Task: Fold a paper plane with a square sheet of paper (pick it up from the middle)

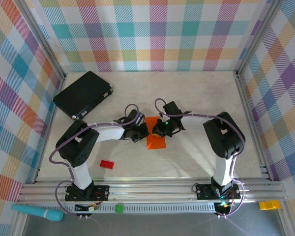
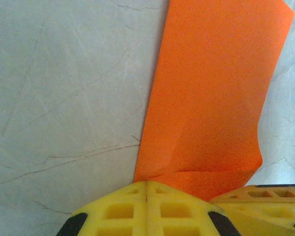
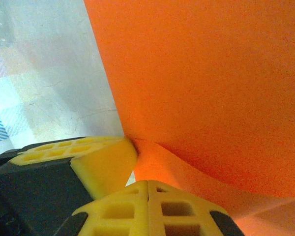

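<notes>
The square sheet of paper (image 1: 156, 139) lies mid-table as a folded orange oblong, not a pointed paper plane. In the left wrist view the sheet (image 2: 211, 88) is flat on the table, with a crease and a slightly curled flap at its near end. My left gripper (image 1: 141, 132) is shut, its tips (image 2: 147, 183) at the middle of the sheet's left edge. My right gripper (image 1: 161, 129) is shut too, its tips (image 3: 148, 182) over the middle of the sheet (image 3: 211, 73), which curves up there. Each gripper's yellow finger (image 2: 265, 196) (image 3: 103, 162) shows beside the other. No paper shows between either pair of jaws.
A black flat case (image 1: 82, 94) lies at the back left. A small red block (image 1: 106, 164) sits front left beside the left arm. Plaid walls and metal frame rails (image 1: 250, 113) close in the table. A teal tool (image 1: 37, 212), green piece (image 1: 119, 208) and yellow piece (image 1: 269, 204) lie below the front rail.
</notes>
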`<state>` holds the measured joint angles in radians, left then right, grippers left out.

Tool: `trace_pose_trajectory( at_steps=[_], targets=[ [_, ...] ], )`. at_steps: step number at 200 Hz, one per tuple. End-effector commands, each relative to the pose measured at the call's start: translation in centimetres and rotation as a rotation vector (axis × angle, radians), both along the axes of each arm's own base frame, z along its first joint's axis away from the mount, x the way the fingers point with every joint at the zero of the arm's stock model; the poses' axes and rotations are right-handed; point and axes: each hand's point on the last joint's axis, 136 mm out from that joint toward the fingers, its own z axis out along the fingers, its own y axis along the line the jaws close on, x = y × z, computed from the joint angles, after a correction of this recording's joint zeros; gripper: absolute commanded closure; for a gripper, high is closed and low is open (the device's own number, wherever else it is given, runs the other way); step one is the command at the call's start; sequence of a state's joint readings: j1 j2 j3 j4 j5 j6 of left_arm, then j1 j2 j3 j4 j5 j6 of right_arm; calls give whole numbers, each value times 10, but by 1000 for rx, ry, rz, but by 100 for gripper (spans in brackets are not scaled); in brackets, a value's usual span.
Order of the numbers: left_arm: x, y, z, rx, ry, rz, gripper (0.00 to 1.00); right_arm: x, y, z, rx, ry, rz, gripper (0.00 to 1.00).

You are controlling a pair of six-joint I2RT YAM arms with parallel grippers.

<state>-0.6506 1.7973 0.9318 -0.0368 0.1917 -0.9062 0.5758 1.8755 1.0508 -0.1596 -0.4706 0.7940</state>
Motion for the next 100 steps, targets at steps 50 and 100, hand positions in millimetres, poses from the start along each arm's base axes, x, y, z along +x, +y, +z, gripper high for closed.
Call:
trace_pose_trajectory(
  at_steps=[50,100],
  targets=[
    [-18,19,-31,138,88,-16,100,-10,-22,-41,-113,35,-13,96],
    [-15,18,-29,136,73,-19,100,-21,-45,-72,-192,9,-30,98]
  ],
)
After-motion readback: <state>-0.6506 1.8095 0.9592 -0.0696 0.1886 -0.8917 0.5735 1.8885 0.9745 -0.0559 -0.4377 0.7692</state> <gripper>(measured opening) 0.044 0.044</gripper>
